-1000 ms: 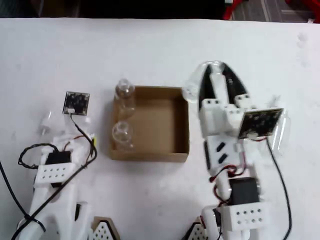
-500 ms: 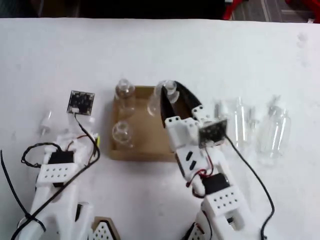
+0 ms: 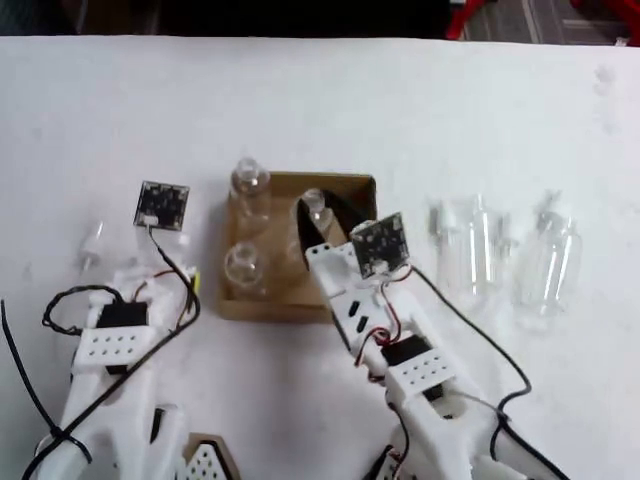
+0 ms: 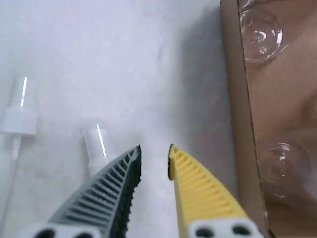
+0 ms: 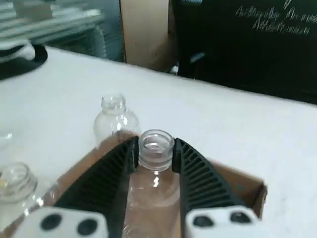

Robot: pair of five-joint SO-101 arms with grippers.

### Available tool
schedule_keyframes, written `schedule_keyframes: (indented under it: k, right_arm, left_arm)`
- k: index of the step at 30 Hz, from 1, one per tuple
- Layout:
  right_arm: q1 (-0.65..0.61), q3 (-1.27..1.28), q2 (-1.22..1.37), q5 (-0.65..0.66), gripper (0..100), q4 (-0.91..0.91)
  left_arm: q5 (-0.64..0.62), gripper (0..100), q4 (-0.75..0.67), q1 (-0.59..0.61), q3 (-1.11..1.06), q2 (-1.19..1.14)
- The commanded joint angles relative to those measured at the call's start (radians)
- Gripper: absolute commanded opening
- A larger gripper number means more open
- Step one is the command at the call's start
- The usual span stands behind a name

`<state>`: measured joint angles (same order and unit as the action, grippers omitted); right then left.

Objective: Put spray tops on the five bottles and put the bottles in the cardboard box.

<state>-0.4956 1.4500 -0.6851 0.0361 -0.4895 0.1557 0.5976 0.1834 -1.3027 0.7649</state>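
My right gripper [image 3: 318,207] is shut on the neck of a clear, capless bottle [image 5: 156,147] and holds it upright inside the cardboard box [image 3: 355,186]. Two more capless bottles [image 3: 250,188] [image 3: 243,266] stand along the box's left wall; in the right wrist view they are the far bottle [image 5: 114,117] and the near bottle [image 5: 17,182]. My left gripper [image 4: 154,149] hovers open over the table left of the box, with nothing between its fingers. A white spray top [image 4: 94,145] lies beside its grey finger, and another spray top [image 4: 18,121] lies farther off.
Two clear bottles [image 3: 468,250] [image 3: 548,262] lie on their sides on the white table to the right of the box. The box wall [image 4: 237,99] runs close beside my left gripper's yellow finger. The left arm [image 3: 110,345] sits at the table's near left.
My right arm has swung left with the bottle, from the table right of the box to inside the box. The left arm has barely moved.
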Motion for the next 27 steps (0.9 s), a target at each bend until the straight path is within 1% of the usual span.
schedule_keyframes:
  k: [1, 11, 13, 17, 21, 27]
  right_arm:
    - [0.001, -0.040, 0.064, 0.012, 1.6, -0.087]
    - [-0.013, -0.044, 0.203, 0.015, 1.6, -0.263]
    - [-0.015, -0.044, 0.213, 0.028, 1.6, -0.269]
    - [-0.048, -0.044, 0.239, 0.101, 1.6, -0.272]
    - [-0.090, -0.044, 0.262, 0.110, 1.9, -0.274]
    - [-0.087, -0.044, 0.263, 0.112, 2.2, -0.271]
  left_arm:
    - [-0.012, 9, -0.017, -0.010, 0.008, 0.007]
    - [-0.012, 9, -0.017, -0.012, 0.008, 0.007]
    - [-0.012, 9, -0.017, -0.012, 0.008, 0.007]
    - [-0.012, 9, -0.017, -0.013, 0.008, 0.007]
    - [-0.012, 9, -0.017, -0.015, 0.008, 0.007]
    - [-0.012, 9, -0.017, -0.015, 0.008, 0.007]
